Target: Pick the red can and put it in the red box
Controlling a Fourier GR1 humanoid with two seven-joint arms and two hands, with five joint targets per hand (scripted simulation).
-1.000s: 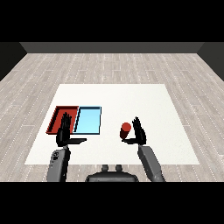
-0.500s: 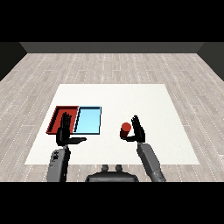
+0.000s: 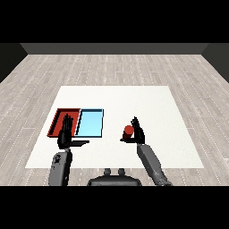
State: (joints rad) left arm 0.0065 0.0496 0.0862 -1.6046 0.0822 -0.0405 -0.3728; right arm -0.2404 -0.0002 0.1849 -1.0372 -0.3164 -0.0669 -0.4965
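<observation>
Grey forearms reach away from you from the lower edge, left and right of the middle, each ending in a black hand over the near part of the white table (image 3: 152, 96). Your left hand (image 3: 65, 135) stands with its fingers straight and pointing away from you, thumb stretched out to the side, and it has hold of nothing; it sits over the near edge of the red tray (image 3: 60, 120). Your right hand (image 3: 137, 132) is held upright with its palm turned toward the red can (image 3: 129, 131), its fingers raised alongside it; you can see the can just beside the palm, but you cannot tell whether the fingers are curled around it or only next to it.

Look a little farther and you find the red tray and the light blue tray (image 3: 91, 123) lying side by side, touching along one edge, on the left part of the table. The can is well apart from both, to the right of the blue tray.

Beyond the trays the white surface runs on bare to its far edge. Past that, pale wood-grain floor planks (image 3: 116, 67) surround the table on every side and reach back to a dark wall (image 3: 114, 48).
</observation>
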